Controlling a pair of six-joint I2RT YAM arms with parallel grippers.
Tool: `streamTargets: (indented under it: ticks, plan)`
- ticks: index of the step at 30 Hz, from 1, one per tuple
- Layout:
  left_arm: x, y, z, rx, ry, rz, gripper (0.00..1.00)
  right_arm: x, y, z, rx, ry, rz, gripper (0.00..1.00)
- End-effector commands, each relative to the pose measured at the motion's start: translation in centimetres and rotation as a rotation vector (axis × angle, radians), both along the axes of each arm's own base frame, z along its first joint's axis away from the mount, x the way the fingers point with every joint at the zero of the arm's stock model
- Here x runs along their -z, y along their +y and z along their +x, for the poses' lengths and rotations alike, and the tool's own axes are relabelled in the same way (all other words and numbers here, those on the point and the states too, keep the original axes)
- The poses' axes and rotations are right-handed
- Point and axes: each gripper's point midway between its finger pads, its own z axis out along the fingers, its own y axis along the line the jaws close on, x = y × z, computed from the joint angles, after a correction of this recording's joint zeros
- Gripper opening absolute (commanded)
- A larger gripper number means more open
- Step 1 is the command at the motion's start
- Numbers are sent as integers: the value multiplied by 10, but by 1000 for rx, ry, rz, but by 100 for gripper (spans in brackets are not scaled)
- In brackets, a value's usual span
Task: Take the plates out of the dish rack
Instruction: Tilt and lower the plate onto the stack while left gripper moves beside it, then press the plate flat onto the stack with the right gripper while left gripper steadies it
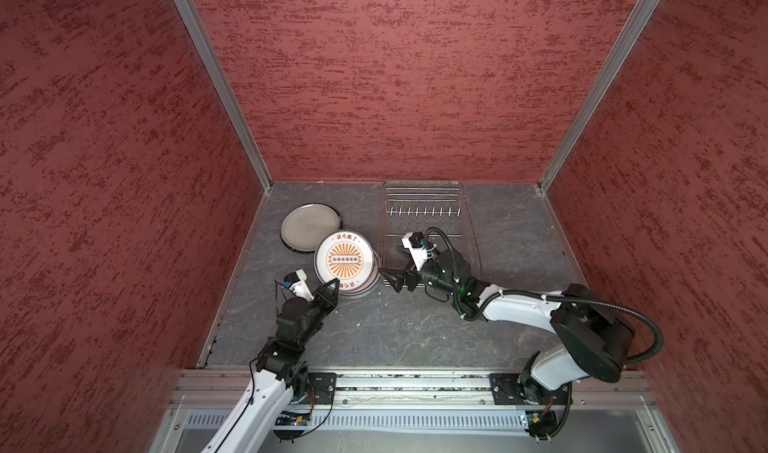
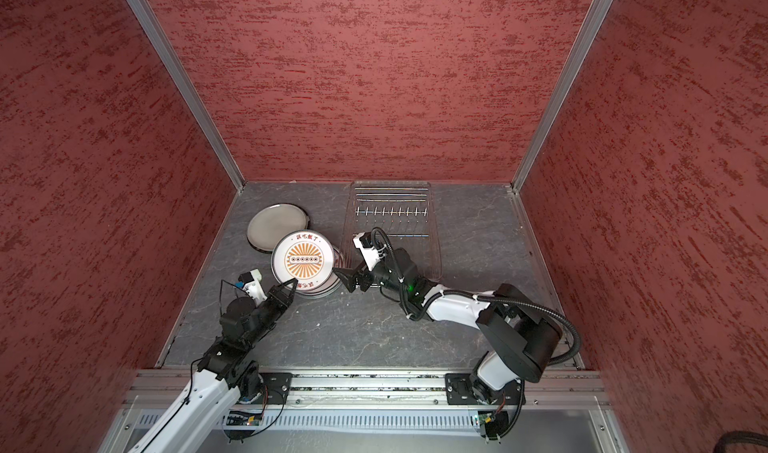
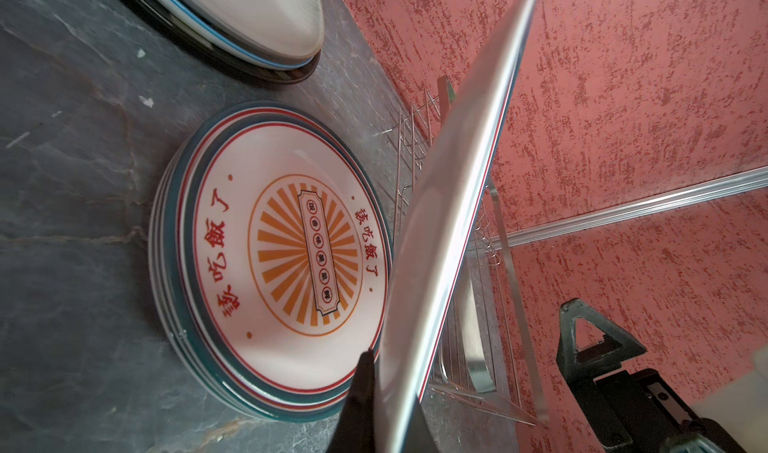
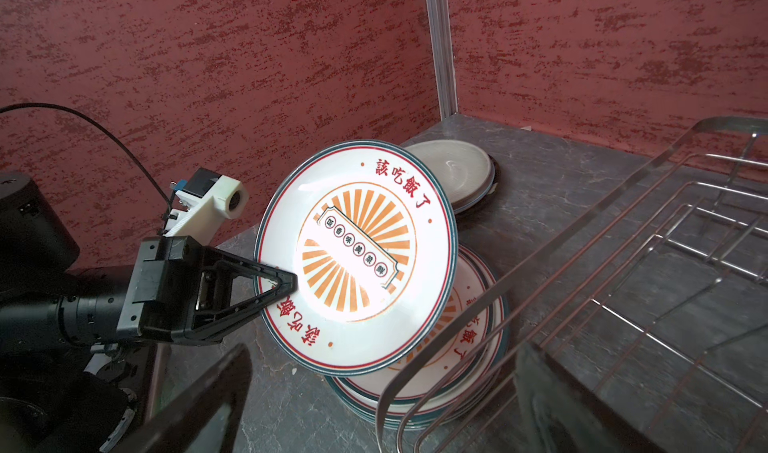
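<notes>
Plates sit in two piles on the grey table [image 1: 395, 330], and one more plate is up in the air. The held plate [image 1: 343, 259] is round, so it has no long side. It is white, with an orange sun in the middle and red writing near the rim. It is tipped, not flat. Its picture side faces up and leans toward the right claw [image 1: 388, 279]. The strip across the sun runs from left to right in both top views.

The left claw [image 1: 334, 282] is clenched on the rim of this plate, on the side closest to the robot. One finger [image 4: 274, 282] lies on the picture side. The other finger [image 3: 357, 392] presses on the underside. The plate sticks out from the claw, away from the robot, over the pile of sun plates [image 4: 473, 347]. I cannot tell if its low edge touches that pile.

The right claw is spread wide and holds nothing. It is just beside the right edge of the pile of sun plates, apart from the held plate.

The grey plate [image 1: 311, 227] lies flat behind and to the left of that pile, with another plate under it. The dish rack [image 1: 424, 212] stands at the back of the table, to the right of the piles and behind the right claw.
</notes>
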Motion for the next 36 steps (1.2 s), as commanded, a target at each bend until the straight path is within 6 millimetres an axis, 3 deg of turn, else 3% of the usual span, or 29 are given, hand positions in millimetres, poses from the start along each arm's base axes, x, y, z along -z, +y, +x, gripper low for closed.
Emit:
streamTargets:
  ticks: [1, 12, 22, 31, 34, 36]
  plan:
    - [-11, 5, 6, -37, -31, -19, 0, -11, 7, 5, 11, -40, 2, 99]
    - [4, -4, 15, -22, 143, -15, 0, -4, 19, 9, -2, -30, -30, 99]
    - [13, -10, 21, -4, 199, -24, 0, 7, 22, 17, 54, -30, -100, 99]
    - [22, -14, 22, 3, 259, -40, 7, 13, 20, 19, 81, -33, -125, 99]
    - [22, -11, 23, -14, 256, -32, 17, 13, 19, 20, 94, -27, -136, 99]
    - [22, -10, 24, -18, 258, -24, 18, 13, 17, 19, 95, -31, -132, 99]
